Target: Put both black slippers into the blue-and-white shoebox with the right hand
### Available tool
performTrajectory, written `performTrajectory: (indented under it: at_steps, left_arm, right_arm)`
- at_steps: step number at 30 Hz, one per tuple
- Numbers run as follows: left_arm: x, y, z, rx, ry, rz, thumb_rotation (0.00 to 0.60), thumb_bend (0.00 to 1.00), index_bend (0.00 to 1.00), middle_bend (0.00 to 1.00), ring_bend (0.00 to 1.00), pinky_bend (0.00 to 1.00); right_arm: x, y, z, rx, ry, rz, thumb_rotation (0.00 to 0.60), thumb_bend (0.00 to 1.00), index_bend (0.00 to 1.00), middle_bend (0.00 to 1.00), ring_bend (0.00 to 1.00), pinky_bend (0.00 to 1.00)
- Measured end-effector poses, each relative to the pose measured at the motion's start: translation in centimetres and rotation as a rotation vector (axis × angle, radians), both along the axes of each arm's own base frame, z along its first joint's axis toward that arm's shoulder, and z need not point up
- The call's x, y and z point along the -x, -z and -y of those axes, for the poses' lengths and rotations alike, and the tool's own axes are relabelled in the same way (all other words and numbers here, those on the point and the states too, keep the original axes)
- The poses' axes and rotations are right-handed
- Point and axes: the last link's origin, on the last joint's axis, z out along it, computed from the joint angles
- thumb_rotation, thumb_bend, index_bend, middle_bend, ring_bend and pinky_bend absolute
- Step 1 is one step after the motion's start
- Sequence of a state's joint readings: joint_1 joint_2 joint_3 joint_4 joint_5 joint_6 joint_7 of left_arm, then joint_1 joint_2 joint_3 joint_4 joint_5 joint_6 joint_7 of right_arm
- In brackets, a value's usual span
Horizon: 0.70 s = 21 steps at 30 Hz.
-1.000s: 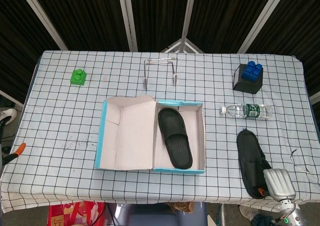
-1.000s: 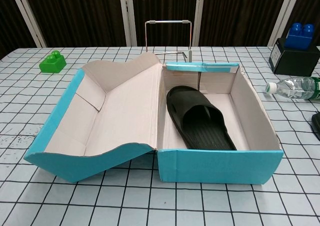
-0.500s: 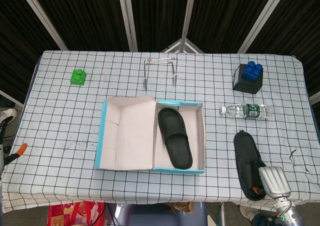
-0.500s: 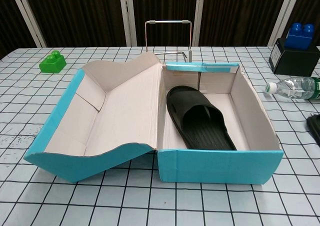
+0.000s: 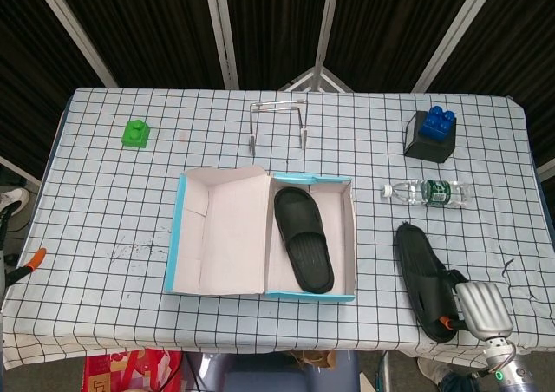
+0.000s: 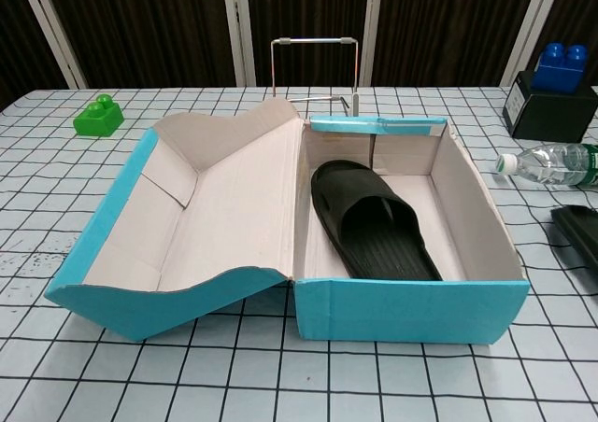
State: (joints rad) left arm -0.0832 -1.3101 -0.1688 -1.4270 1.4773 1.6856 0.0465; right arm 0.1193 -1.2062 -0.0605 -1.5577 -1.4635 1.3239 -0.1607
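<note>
One black slipper lies inside the open shoebox at mid-bench. The second slipper is being lifted off the bench right of the box, near its front edge, with the right hand gripping its strap end. A water bottle lies just behind it. The left hand is partly in sight.

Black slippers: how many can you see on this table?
2. One black rubber slipper lies inside the open blue-and-white shoebox. The other black slipper is right of the box, near the table's front edge, held by the right hand.
</note>
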Motion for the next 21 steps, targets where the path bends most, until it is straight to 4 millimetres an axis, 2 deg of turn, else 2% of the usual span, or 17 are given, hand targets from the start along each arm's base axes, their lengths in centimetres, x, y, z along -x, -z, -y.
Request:
performTrajectory:
  at_steps: [5,11,15,21]
  left_arm:
    - [0.1,-0.1,0.0,-0.004,-0.006,0.001,0.6,0.23,0.19,0.0,0.0,0.12]
    - [0.0,0.0,0.0,-0.002,-0.004,0.0,0.6,0.23,0.19,0.0,0.0,0.12]
    - [0.0,-0.1,0.1,-0.005,-0.005,0.001,0.6,0.23,0.19,0.0,0.0,0.12]
    - [0.0,0.0,0.0,-0.001,-0.005,-0.001,0.6,0.23,0.19,0.0,0.0,0.12]
  right_arm:
    - [-0.6,-2.3,0.8,0.027,0.008,0.019,0.6,0.44,0.66,0.46,1.0,1.0]
    - [-2.8,-5.5,2.7,0.073,0.013,0.1,0.6,0.45,0.66,0.47,1.0,1.0]
    - [-5.4,-7.7,4.7,0.1,-0.018,0.155,0.6,0.45,0.66,0.47,1.0,1.0]
    - [-9.9,-9.5,8.5,0.124,-0.087,0.219,0.6,0.45,0.66,0.47,1.0,1.0]
